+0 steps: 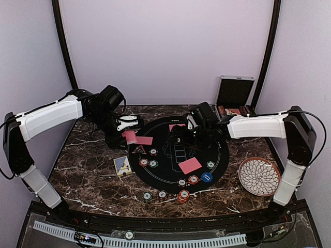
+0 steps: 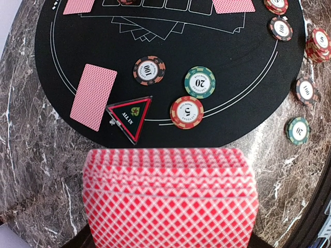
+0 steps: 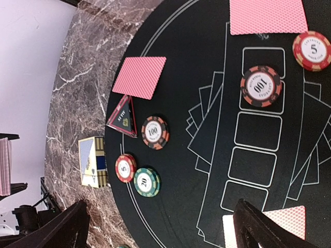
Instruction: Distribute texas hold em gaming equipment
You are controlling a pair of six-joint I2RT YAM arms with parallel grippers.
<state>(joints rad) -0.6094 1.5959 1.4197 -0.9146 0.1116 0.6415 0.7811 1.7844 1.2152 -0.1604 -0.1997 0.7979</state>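
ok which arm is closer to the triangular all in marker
Left. The left arm, holding the card deck, ends right by the all in marker; the right arm's fingers hang open over the middle of the black mat, farther off.

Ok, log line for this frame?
left hand: shut on deck | right hand: open, above mat | on mat: cards, chips, marker

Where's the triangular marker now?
In the top view, the triangular marker sits at the left edge of the black mat, beside a red-backed card and the 100 chip.
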